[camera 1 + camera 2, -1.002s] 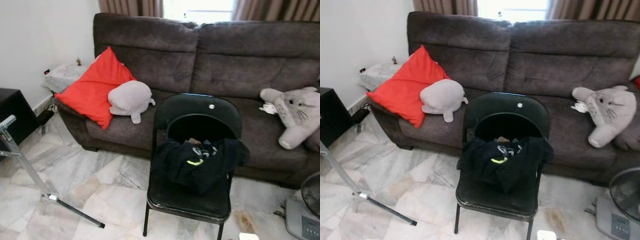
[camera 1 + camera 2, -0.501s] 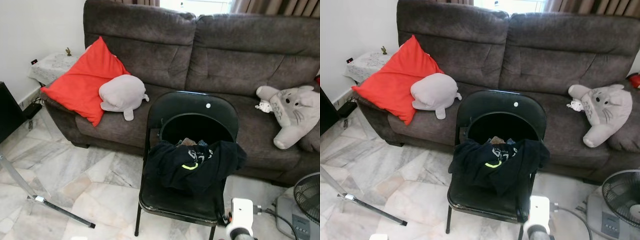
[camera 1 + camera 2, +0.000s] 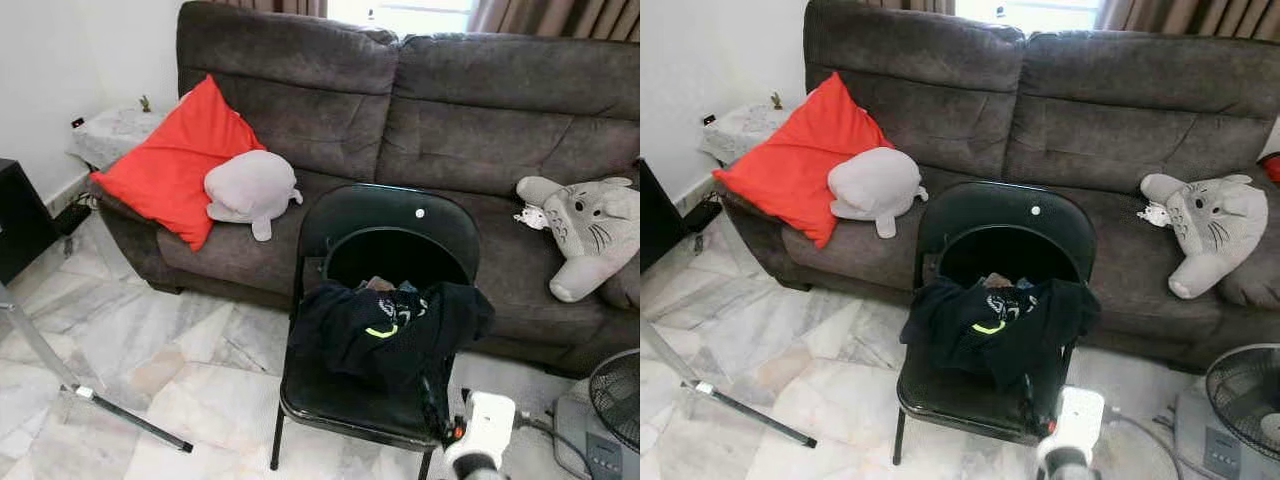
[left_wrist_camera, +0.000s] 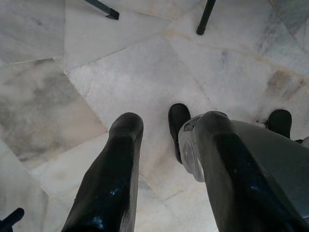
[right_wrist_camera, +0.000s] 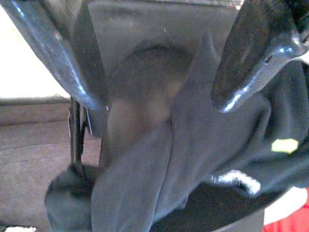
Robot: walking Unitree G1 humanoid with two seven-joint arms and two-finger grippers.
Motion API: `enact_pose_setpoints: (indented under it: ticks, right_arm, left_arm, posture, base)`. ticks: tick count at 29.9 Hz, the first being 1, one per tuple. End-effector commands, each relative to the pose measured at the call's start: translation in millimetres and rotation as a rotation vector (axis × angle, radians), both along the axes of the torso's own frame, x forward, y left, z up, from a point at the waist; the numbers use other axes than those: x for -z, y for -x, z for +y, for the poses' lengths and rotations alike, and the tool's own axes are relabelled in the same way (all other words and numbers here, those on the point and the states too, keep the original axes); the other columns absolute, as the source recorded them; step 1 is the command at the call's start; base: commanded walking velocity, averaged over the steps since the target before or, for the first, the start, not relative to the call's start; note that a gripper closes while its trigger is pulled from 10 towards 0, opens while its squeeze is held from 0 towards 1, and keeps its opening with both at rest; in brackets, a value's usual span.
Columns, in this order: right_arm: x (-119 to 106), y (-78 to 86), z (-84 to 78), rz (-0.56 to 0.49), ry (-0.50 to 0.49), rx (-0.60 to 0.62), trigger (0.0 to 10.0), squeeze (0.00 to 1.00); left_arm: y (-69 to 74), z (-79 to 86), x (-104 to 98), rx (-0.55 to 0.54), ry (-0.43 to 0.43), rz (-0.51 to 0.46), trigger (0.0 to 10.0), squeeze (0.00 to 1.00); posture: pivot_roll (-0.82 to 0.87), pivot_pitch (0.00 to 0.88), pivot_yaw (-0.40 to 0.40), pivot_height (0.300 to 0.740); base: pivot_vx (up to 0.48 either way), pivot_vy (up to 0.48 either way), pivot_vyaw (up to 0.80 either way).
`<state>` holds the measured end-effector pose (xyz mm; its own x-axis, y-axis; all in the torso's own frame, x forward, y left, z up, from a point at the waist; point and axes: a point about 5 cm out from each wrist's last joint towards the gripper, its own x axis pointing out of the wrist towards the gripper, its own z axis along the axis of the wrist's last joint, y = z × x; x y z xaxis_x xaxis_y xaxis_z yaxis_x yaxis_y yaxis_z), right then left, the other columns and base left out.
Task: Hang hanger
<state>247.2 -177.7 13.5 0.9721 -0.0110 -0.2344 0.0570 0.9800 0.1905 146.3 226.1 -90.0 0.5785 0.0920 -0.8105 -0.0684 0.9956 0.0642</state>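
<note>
Right wrist view is showing the right gripper (image 5: pixel 159 63), fingers spread wide and empty, pointing at the dark garment (image 3: pixel 390 325) heaped toward the chair (image 3: pixel 345 400) seat's back edge; left gripper (image 4: pixel 164 159) is hanging parted over the floor.

A black folding chair (image 3: pixel 385 300) stands on the marble floor (image 3: pixel 150 360) just before the sofa (image 3: pixel 420 130), its seat's back half heaped with a dark garment (image 3: pixel 390 325). The seat's front edge is bare. The right hand (image 3: pixel 440 405), fingers apart, sits at the seat's front right corner. Left of the chair lies open floor up to a slanting metal stand leg (image 3: pixel 120 415). A fan (image 3: pixel 610 405) crowds the right.
</note>
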Motion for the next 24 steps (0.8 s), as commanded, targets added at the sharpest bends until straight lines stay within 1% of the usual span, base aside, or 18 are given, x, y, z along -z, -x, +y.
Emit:
enact_pose_setpoints:
  ticks: [1, 3, 6, 8, 9, 11, 12, 14, 16, 18, 22, 23, 24]
  right_arm:
    - [-3, -5.2, 0.5, -0.004, -0.037, -0.014, 10.0, 0.00]
    - [-5, -10.6, 1.5, 0.002, -0.052, -0.046, 10.0, 0.00]
    - [-3, -13.5, 4.2, 0.024, -0.068, -0.085, 10.0, 0.00]
    - [2, -15.0, 8.8, 0.054, -0.090, -0.127, 10.0, 0.00]
    - [7, -15.1, 12.8, 0.085, -0.096, -0.165, 10.0, 0.00]
    - [9, -14.9, 14.2, 0.098, -0.097, -0.179, 10.0, 0.00]
    - [12, -15.2, 15.8, 0.119, -0.076, -0.196, 10.0, 0.00]
    - [17, -16.0, 15.4, 0.152, -0.072, -0.190, 10.0, 0.00]
    - [21, -17.0, 13.9, 0.177, -0.066, -0.182, 10.0, 0.00]
    - [22, -17.9, 14.2, 0.186, -0.064, -0.192, 10.0, 0.00]
    - [22, -19.1, 14.8, 0.186, -0.071, -0.201, 10.0, 0.00]
    - [24, -19.9, 13.9, 0.193, -0.071, -0.195, 8.5, 0.00]
    - [24, -20.0, 13.7, 0.199, -0.068, -0.195, 3.8, 0.00]
  left_arm:
    - [2.2, 2.1, 1, 0.009, -0.009, 0.013, 10.0, 0.00]
    - [-0.1, 2.3, 0, 0.011, -0.011, 0.006, 10.0, 0.00]
    - [-0.5, 1.5, 0, 0.014, -0.012, 0.007, 10.0, 0.00]
    - [-1.1, 2.1, -1, 0.014, -0.013, 0.007, 10.0, 0.00]
    - [-1.0, 3.5, -1, 0.014, -0.014, 0.006, 10.0, 0.00]
    - [-0.7, 4.3, -1, 0.014, -0.015, 0.005, 10.0, 0.00]
    - [-0.1, 5.7, -1, 0.014, -0.015, 0.004, 10.0, 0.00]
    - [0.3, 6.2, -1, 0.016, -0.015, 0.003, 10.0, 0.00]
    - [-0.5, 2.9, -1, 0.020, -0.013, -0.004, 10.0, 0.00]
    - [-2.1, -1.6, -1, 0.026, -0.010, -0.014, 10.0, 0.00]
    - [-1.7, -1.4, -1, 0.028, -0.010, -0.018, 10.0, 0.00]
    - [0.9, 1.6, -1, 0.027, -0.011, -0.017, 10.0, 0.00]
    - [3.6, 4.2, -1, 0.027, -0.011, -0.016, 10.0, 0.00]
  posture:
    - [0.01, 0.050, -0.004, 0.740]
    - [0.01, 0.047, 0.000, 0.740]
    - [0.01, 0.046, 0.003, 0.740]
    - [0.02, 0.042, 0.007, 0.740]
    - [0.02, 0.041, 0.009, 0.740]
    - [0.02, 0.041, 0.009, 0.740]
    - [0.02, 0.042, 0.012, 0.740]
    - [0.02, 0.042, 0.012, 0.740]
    - [0.03, 0.042, 0.014, 0.740]
    - [0.03, 0.042, 0.015, 0.740]
    - [0.03, 0.047, 0.016, 0.740]
    - [0.03, 0.050, 0.018, 0.740]
    - [0.03, 0.050, 0.018, 0.740]
  base:
    - [0.000, 0.000, 0.00]
    - [0.000, 0.000, 0.00]
    - [0.000, 0.000, 0.00]
    - [0.000, 0.000, 0.00]
    - [0.000, 0.000, 0.00]
    - [0.000, 0.000, 0.00]
    - [0.000, 0.000, 0.00]
    - [0.000, 0.000, 0.00]
    - [0.000, 0.000, 0.00]
    - [0.000, 0.000, 0.00]
    - [0.000, 0.000, 0.00]
    - [0.000, 0.000, 0.00]
    - [0.000, 0.000, 0.00]
